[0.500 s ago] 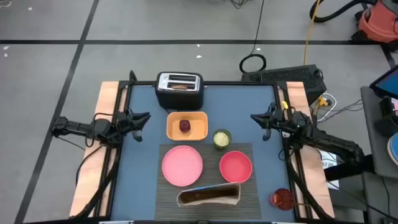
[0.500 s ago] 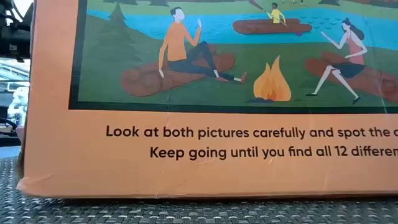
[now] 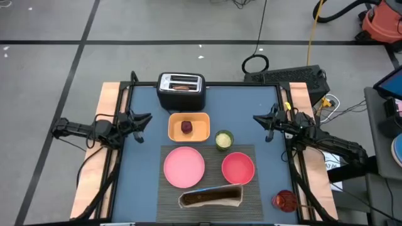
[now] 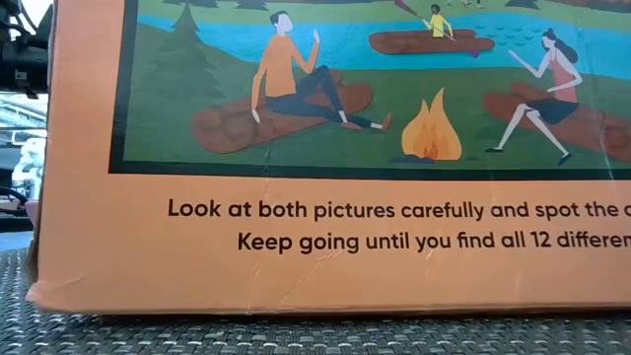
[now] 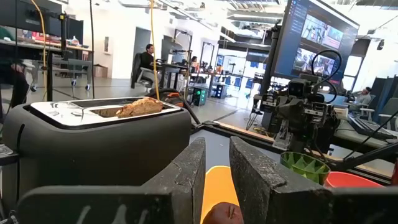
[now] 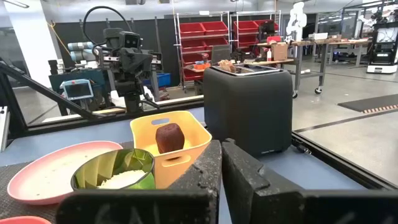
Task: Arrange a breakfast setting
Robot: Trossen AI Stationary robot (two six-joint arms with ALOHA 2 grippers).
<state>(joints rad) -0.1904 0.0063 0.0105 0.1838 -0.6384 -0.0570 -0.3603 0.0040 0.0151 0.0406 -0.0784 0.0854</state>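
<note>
Cereal box (image 3: pixel 211 197) stands upright along the near edge of the ribbed placemat (image 3: pixel 248 152), so close to the low camera that its orange printed panel (image 4: pixel 325 158) fills that view. Just behind it on the mat sit the round pink plate (image 3: pixel 184 166) and the pink bowl (image 3: pixel 238 167), side by side. A small green cup (image 3: pixel 223 139) of pale grains stands at the mat's far edge, and beyond it a yellow tray (image 3: pixel 189 126) holds the dark-red fruit (image 3: pixel 187 127). Farthest back, the black toaster (image 3: pixel 181 90) has the toast slice (image 5: pixel 139 107) standing up out of its slot.

The left gripper (image 3: pixel 142 119) waits at the table's left edge, level with the tray and well apart from it; its fingers (image 5: pixel 186 171) stand slightly parted with nothing between them. The right gripper (image 3: pixel 258 118) waits at the right edge, facing the tray and cup, its fingers (image 6: pixel 202 171) nearly together and empty.
</note>
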